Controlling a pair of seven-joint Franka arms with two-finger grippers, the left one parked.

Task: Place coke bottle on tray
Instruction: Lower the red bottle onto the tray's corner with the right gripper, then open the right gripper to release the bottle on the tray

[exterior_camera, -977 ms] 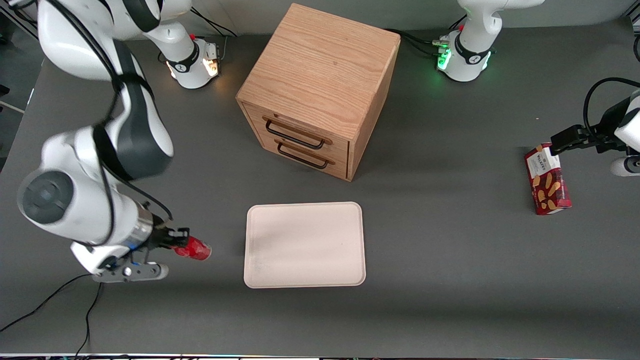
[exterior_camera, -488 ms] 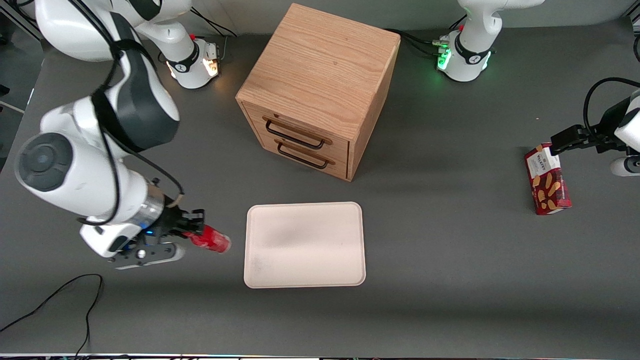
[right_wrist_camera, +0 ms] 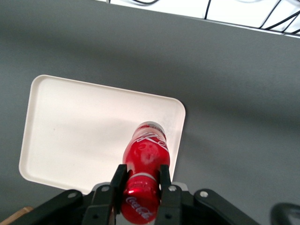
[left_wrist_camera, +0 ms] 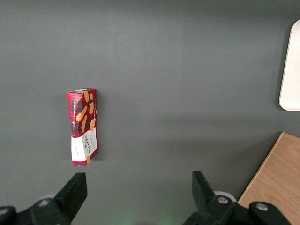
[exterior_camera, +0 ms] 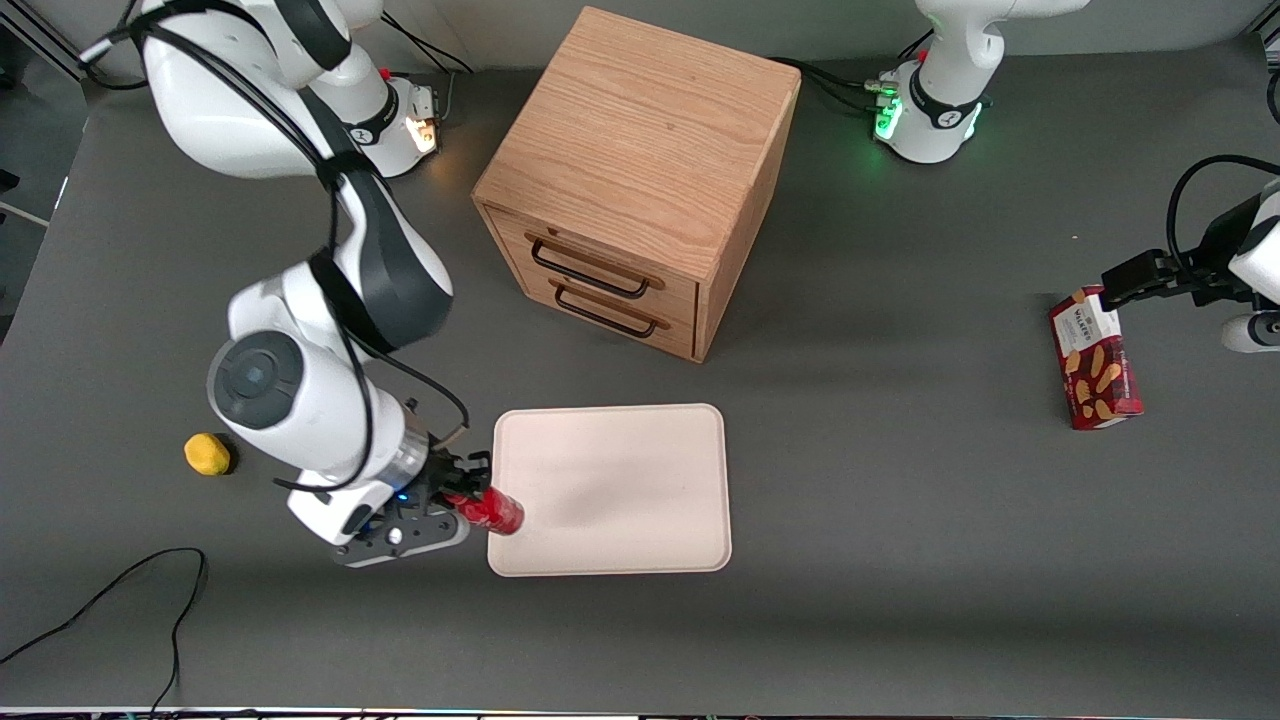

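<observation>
My right gripper (exterior_camera: 468,497) is shut on the coke bottle (exterior_camera: 491,510), a small red bottle held by its neck and carried above the table. The bottle's base hangs over the edge of the tray (exterior_camera: 620,470) nearest the working arm's end of the table. The tray is flat, cream-coloured, with rounded corners and nothing on it. In the right wrist view the black fingers (right_wrist_camera: 164,180) clamp the bottle (right_wrist_camera: 145,154) on both sides, with the tray (right_wrist_camera: 79,126) beneath it; my gripper (right_wrist_camera: 140,185) is over the tray's rim.
A wooden drawer cabinet (exterior_camera: 640,180) stands farther from the front camera than the tray. A small yellow lump (exterior_camera: 207,454) lies toward the working arm's end of the table. A red biscuit box (exterior_camera: 1094,372) lies toward the parked arm's end, also in the left wrist view (left_wrist_camera: 83,125).
My right gripper has carried the coke bottle from the working arm's end of the table to the tray's edge. The arm's move has uncovered the yellow lump.
</observation>
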